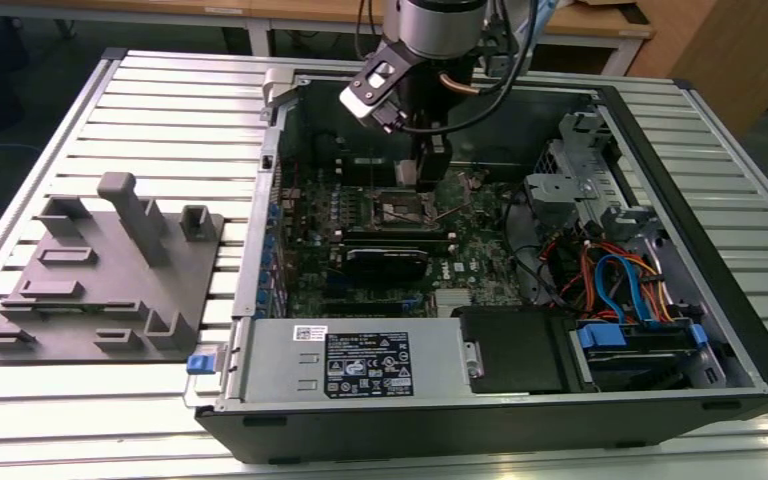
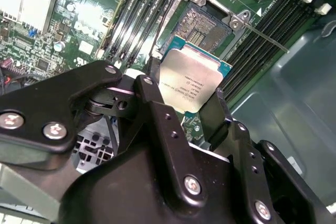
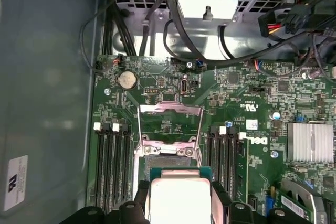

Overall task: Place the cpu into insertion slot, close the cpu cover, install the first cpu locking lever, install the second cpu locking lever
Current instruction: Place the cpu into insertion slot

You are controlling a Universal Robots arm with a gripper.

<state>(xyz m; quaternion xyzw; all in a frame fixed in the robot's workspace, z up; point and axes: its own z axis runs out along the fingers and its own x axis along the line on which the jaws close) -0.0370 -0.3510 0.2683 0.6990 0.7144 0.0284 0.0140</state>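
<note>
The slatted metal surface (image 1: 131, 100) fills most of the exterior view; past its left edge lies dark floor (image 1: 11, 110), and along its far side stand pale wooden desks (image 1: 317, 12). On the exterior view's left of the surface sits a grey moulded fixture (image 1: 104, 290) with several upright posts; it is well apart from the arm. Just beside it, toward the exterior view's right, an open computer case (image 1: 491, 430) lies on its side; a silver power supply (image 1: 357, 365) sits along its near wall, and the green motherboard (image 1: 357, 270) lies behind that. The arm reaches down into the case, and its gripper (image 1: 427, 175) hangs over the middle of the board. The gripper's black fingers (image 2: 152, 85) are spread wide on two opposite edges of the cpu (image 2: 191, 85), whose pale metal face shows between them in both wrist views (image 3: 178, 200); the chip is held at the near edge of the insertion slot (image 2: 202, 27), whose contacts are bare. The cpu cover (image 3: 169, 108) stands swung open beyond the slot; a thin locking lever (image 2: 268, 40) juts out unlatched. Further to the exterior view's right, blue and orange cables (image 1: 618, 280) cross the case beside a metal drive cage (image 1: 564, 185); a wooden panel (image 1: 731, 40) stands behind that corner.
</note>
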